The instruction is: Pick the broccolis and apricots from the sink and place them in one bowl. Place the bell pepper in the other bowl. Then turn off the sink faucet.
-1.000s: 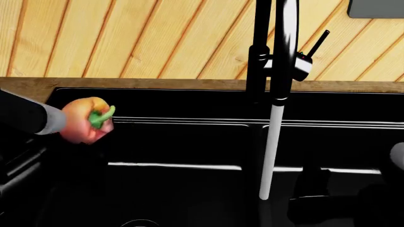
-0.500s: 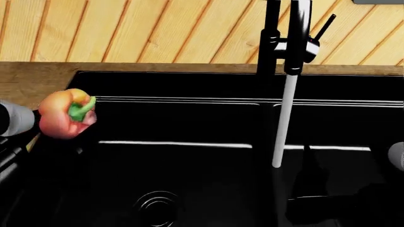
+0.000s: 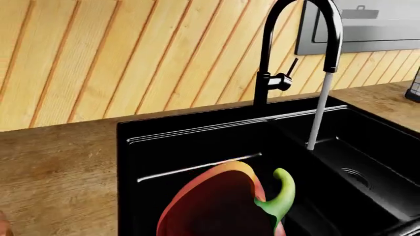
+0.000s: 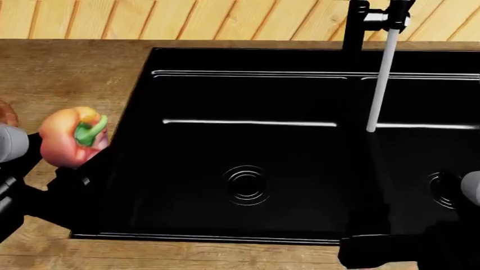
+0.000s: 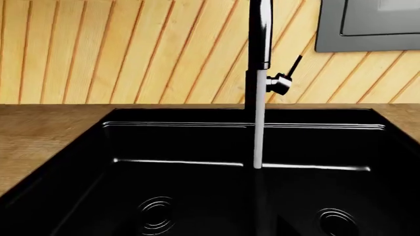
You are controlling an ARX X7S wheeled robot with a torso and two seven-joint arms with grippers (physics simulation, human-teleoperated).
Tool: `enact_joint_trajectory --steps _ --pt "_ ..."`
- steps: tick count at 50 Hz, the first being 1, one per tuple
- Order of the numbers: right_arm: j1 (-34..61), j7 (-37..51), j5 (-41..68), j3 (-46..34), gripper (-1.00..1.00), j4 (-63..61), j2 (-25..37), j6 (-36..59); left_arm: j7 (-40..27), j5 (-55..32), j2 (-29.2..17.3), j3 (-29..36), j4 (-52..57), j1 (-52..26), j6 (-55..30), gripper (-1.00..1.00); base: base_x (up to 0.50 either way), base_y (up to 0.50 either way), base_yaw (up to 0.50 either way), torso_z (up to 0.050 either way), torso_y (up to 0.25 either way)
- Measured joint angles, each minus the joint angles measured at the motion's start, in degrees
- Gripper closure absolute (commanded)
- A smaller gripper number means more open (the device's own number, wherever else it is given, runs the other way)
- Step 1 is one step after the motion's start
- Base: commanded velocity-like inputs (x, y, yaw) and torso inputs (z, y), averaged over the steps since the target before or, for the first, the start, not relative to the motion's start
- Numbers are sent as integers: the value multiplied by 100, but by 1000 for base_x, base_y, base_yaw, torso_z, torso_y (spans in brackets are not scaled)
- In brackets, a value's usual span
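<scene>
A red-orange bell pepper [image 4: 71,138] with a green stem hangs at the end of my left arm [image 4: 10,143], over the left rim of the black sink [image 4: 225,59]. It fills the near part of the left wrist view [image 3: 217,206] and hides the fingers. My right gripper is a dark shape [image 4: 401,252] at the sink's front right; its jaws cannot be made out. The faucet [image 5: 259,34] runs a white stream [image 4: 380,79] into the sink, and its lever handle [image 5: 288,73] is tilted up. No broccoli or apricot is in view.
The sink has two basins, each with a drain [image 4: 248,184]. Wooden counter [image 4: 67,73] surrounds it, and a plank wall [image 5: 131,49] stands behind. A small reddish-brown thing [image 4: 6,112] shows at the left edge of the counter.
The left arm has carried the pepper leftward from over the basin to the sink's left rim. The head view has tilted down, showing the drains and the front rim.
</scene>
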Motion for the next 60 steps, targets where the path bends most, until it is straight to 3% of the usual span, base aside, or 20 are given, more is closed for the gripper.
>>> enact_joint_trajectory --steps 19,60 --pt "160 42 -71 -9 -100 -56 -18 132 -69 -166 -95 -81 74 -37 22 100 -248 472 0 0 0" --pt "1061 197 314 100 -100 -66 -1 650 64 -244 -263 -205 -180 -389 -72 100 110 500 0 0 0"
